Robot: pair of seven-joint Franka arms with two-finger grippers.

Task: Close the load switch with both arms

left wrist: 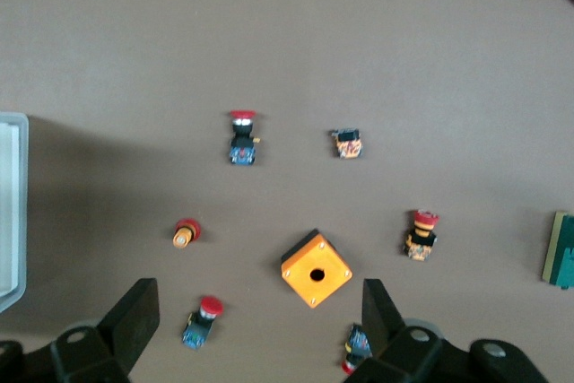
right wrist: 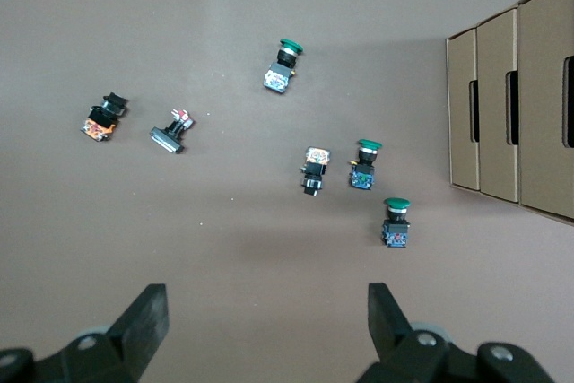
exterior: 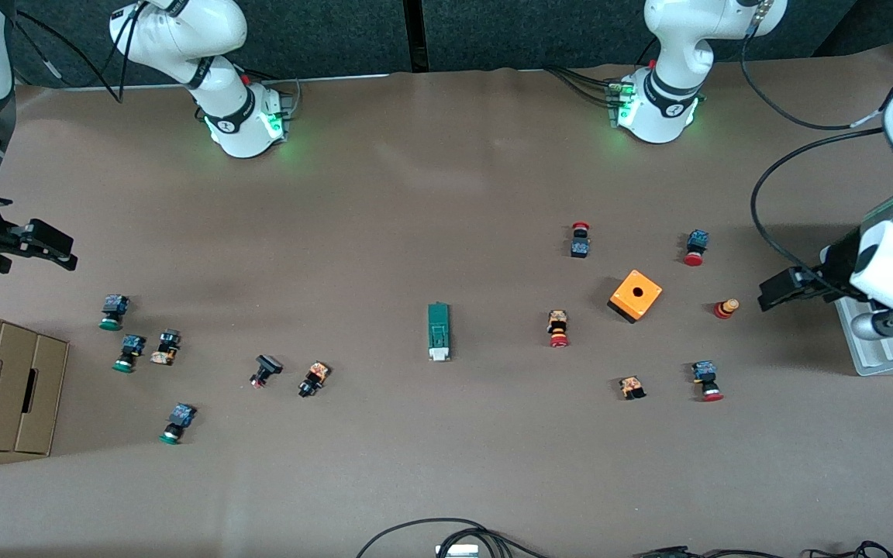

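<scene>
Brown table [exterior: 446, 194] holds load switch [exterior: 439, 331] untouched, mid-table

A brown paper-covered tabletop [exterior: 431, 194] carries scattered parts. Toward the left arm's end sits an orange plastic cube with a round hole [exterior: 636, 295], with red-capped push buttons around it [exterior: 559, 328], [exterior: 695, 248], [exterior: 707, 381], [exterior: 580, 239] and a small red-and-yellow knob [exterior: 725, 308] beside it. A pale grey ribbed tray [exterior: 880, 353] lies at that end's edge. Toward the right arm's end lie green-capped push buttons [exterior: 113, 311], [exterior: 129, 353], [exterior: 177, 423], near a row of brown cardboard boxes [exterior: 5, 384]. Black cables [exterior: 446, 535] trail along the edge nearest the front camera.
</scene>
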